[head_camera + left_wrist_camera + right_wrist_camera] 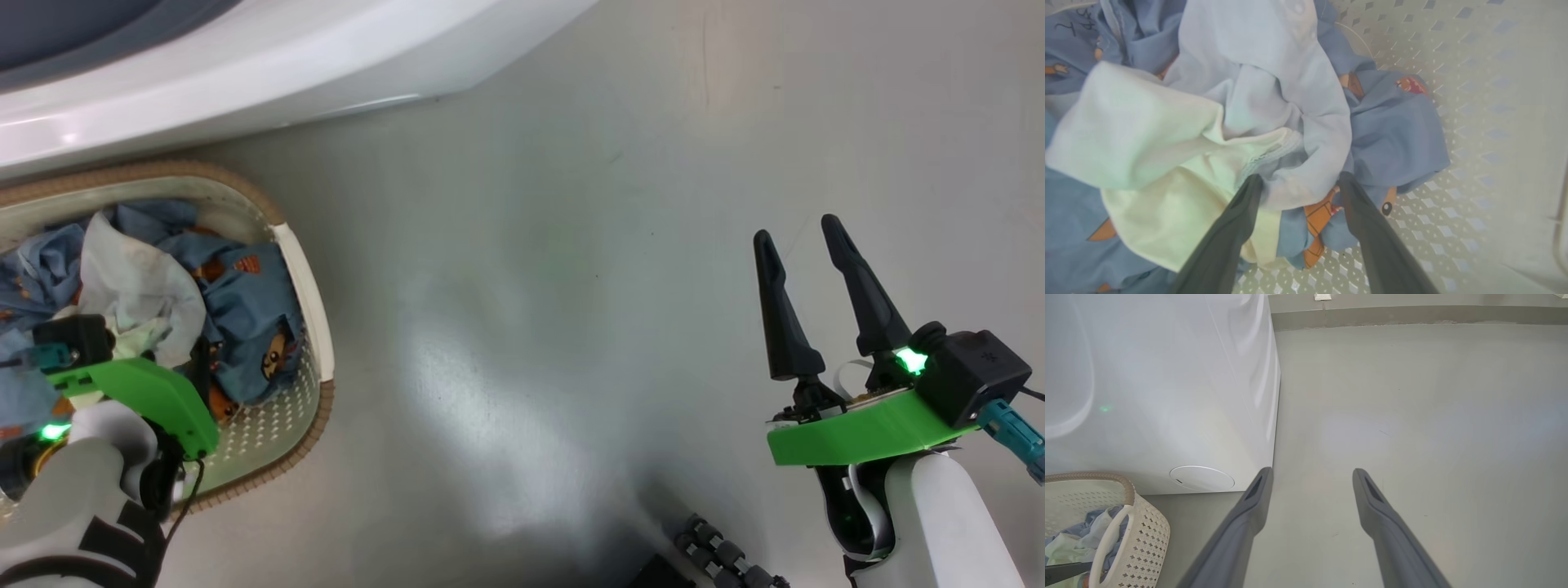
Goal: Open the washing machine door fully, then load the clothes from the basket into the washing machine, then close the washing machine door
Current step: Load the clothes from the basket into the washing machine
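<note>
Basket (309, 282) at 9 o'clock in head view, handle end toward 3 o'clock, beside washing machine (245, 65), clothes (245, 302) heaped inside, left gripper (1298, 179) spread wide, tips touching pale cloth, gripping nothing, right gripper (798, 229) wide open, empty, fingers pointing 11 o'clock

The left tool (1300, 179) rises from 6 o'clock with its two dark fingers (1229, 241) spread wide, nothing clamped between them. Their tips reach the clothes (1274, 102) heaped in the basket (1494, 122). A cream piece (1147, 163) lies toward 9 o'clock, its stitched hem running up to the finger on the 9 o'clock side. A pale white piece (1274, 57) drapes from 12 o'clock down to the centre, a fold of it between the tips. Blue fabric with orange-brown prints (1396, 134) bunches toward 3 o'clock. The basket's perforated cream wall is bare from 1 to 5 o'clock.
</note>
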Motion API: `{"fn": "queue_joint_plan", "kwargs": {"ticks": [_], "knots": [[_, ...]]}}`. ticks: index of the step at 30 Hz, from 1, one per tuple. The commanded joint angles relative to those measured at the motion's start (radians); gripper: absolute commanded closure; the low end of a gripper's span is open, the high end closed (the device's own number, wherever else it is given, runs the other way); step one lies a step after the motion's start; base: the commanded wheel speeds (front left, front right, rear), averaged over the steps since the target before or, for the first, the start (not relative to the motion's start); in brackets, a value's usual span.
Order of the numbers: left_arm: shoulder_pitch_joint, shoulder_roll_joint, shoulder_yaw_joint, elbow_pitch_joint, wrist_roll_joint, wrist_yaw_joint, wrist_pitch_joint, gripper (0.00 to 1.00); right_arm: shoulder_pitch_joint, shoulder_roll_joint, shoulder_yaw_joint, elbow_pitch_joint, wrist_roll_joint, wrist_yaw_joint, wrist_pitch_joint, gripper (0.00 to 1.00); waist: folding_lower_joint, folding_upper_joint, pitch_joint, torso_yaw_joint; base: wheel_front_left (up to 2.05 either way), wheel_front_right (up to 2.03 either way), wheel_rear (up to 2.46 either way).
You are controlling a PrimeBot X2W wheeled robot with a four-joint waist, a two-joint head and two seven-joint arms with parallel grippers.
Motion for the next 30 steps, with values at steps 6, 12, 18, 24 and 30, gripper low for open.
{"fn": "queue_joint_plan", "kwargs": {"ticks": [6,12,18,24,30], "knots": [[-0.031,0.033,-0.022,0.034,-0.008,-0.002,-0.014,0.0,0.027,-0.015,0.01,-0.03,0.001,0.009,-0.005,0.0,0.0,-0.0001,0.019,-0.002,0.0,0.0,0.0],[-0.062,0.035,-0.045,0.064,-0.006,-0.002,-0.013,0.0,0.022,-0.014,0.017,-0.035,0.003,0.009,-0.005,0.0,0.0,-0.0001,0.033,-0.005,0.0,0.0,0.0],[-0.085,0.04,-0.059,0.086,-0.005,-0.002,-0.02,0.0,0.021,-0.014,0.021,-0.041,0.007,0.009,-0.005,0.0,0.0,-0.0001,0.052,-0.012,0.0,0.0,0.0],[-0.102,0.042,-0.068,0.097,-0.005,-0.002,-0.024,0.0,0.021,-0.013,0.019,-0.048,0.01,0.009,-0.005,0.0,0.0,-0.0001,0.073,-0.016,0.0,0.0,0.0],[-0.122,0.038,-0.077,0.106,-0.003,-0.001,-0.031,0.0,0.02,-0.012,0.015,-0.058,0.014,0.009,-0.005,0.0,0.0,-0.0001,0.097,-0.015,0.0,0.0,0.0]]}}
